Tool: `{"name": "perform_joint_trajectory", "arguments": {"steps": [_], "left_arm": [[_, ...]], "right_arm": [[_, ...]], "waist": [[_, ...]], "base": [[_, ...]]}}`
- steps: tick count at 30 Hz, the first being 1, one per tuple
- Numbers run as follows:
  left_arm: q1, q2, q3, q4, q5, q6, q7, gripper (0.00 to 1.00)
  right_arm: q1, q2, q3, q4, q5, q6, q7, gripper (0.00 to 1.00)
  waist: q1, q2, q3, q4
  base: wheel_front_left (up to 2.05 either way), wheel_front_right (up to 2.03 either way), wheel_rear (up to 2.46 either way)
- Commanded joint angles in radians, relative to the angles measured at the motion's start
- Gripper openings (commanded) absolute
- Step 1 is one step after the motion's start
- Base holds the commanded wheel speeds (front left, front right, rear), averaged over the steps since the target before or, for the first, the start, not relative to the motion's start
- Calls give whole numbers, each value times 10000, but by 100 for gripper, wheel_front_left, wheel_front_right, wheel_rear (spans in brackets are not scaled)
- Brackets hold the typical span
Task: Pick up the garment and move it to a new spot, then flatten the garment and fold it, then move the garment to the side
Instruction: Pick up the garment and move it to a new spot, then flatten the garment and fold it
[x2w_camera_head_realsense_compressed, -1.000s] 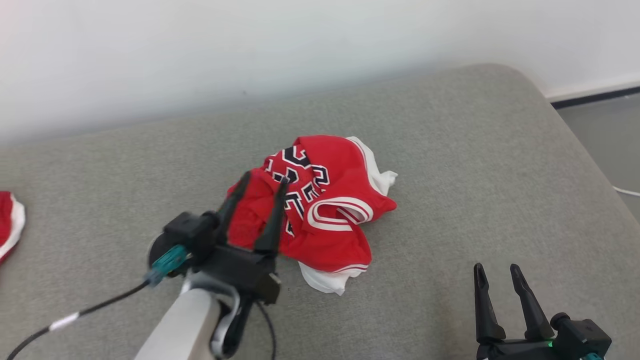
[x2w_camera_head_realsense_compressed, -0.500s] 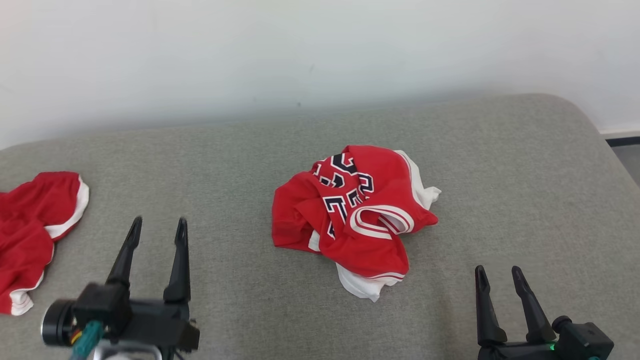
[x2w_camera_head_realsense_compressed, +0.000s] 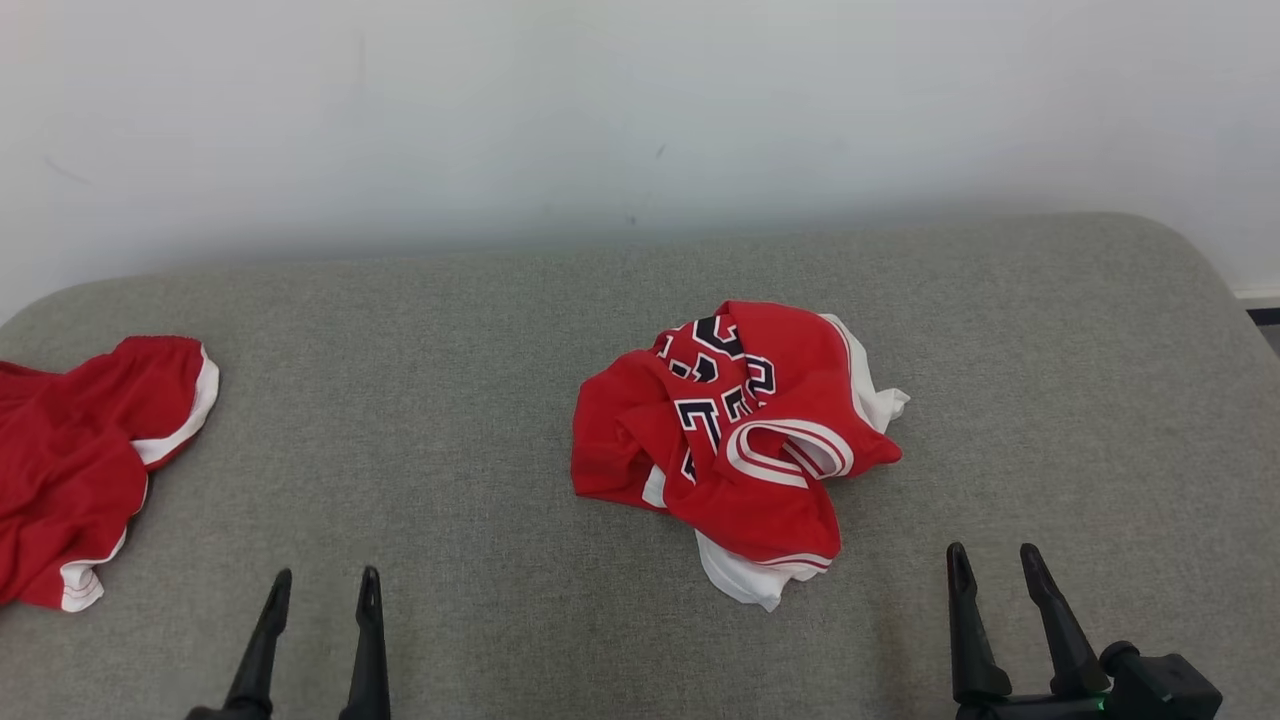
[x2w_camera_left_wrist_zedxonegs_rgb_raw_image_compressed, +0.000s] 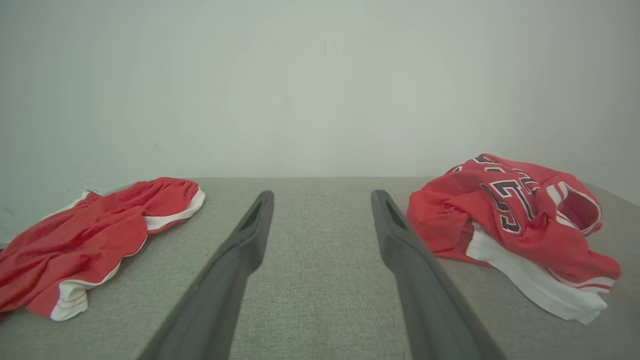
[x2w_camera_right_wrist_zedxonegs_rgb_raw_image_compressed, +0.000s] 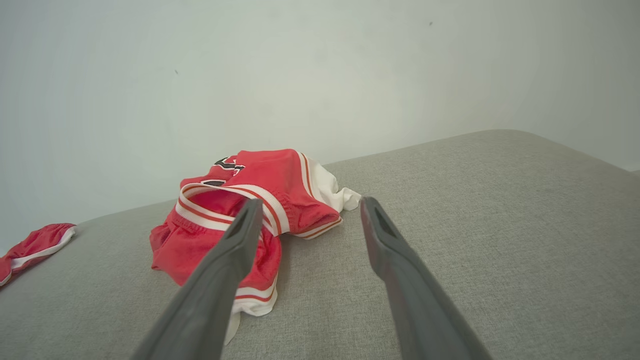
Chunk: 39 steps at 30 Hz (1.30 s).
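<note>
The garment (x2w_camera_head_realsense_compressed: 730, 440) is a crumpled red jersey with white trim and dark numbers, lying in a heap near the middle of the grey cushion (x2w_camera_head_realsense_compressed: 450, 400). My left gripper (x2w_camera_head_realsense_compressed: 326, 578) stands open at the lower left, well short of the heap and to its left. In the left wrist view the garment (x2w_camera_left_wrist_zedxonegs_rgb_raw_image_compressed: 510, 215) lies to the right of the left gripper (x2w_camera_left_wrist_zedxonegs_rgb_raw_image_compressed: 322, 195), whose fingers hold nothing. My right gripper (x2w_camera_head_realsense_compressed: 992, 552) is open at the lower right, just off the heap's near right edge. From the right wrist the garment (x2w_camera_right_wrist_zedxonegs_rgb_raw_image_compressed: 280, 175) lies ahead and left of the empty right gripper (x2w_camera_right_wrist_zedxonegs_rgb_raw_image_compressed: 311, 202).
A second red piece with white trim (x2w_camera_head_realsense_compressed: 80, 450) lies spread at the cushion's far left (x2w_camera_left_wrist_zedxonegs_rgb_raw_image_compressed: 100, 225) (x2w_camera_right_wrist_zedxonegs_rgb_raw_image_compressed: 35, 240). A white wall (x2w_camera_head_realsense_compressed: 600, 120) runs right behind the cushion. The cushion's rounded right edge drops away near a dark baseboard (x2w_camera_head_realsense_compressed: 1265, 315).
My left gripper, open at the heap's left side a second ago, has drawn back to the lower left, empty. The head view has shifted. The heap keeps its shape.
</note>
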Motion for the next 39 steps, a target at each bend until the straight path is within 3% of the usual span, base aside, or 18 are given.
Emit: {"name": "perform_joint_trajectory", "arguments": {"steps": [1, 19, 39], "left_arm": [[249, -94, 76, 128, 103, -65, -32, 100], [174, -352, 340, 795, 423, -363, -34, 100], [222, -352, 210, 897, 162, 62, -34, 100]], "right_arm": [[81, 16, 35, 16, -64, -21, -5, 100], [186, 16, 392, 375, -157, -22, -5, 100], [174, 16, 597, 541, -134, -22, -4, 100]], "waist": [[0, 0, -13, 1], [0, 0, -55, 141], [0, 0, -56, 219]], "base": [[0, 0, 0], [0, 0, 0], [0, 0, 0]]}}
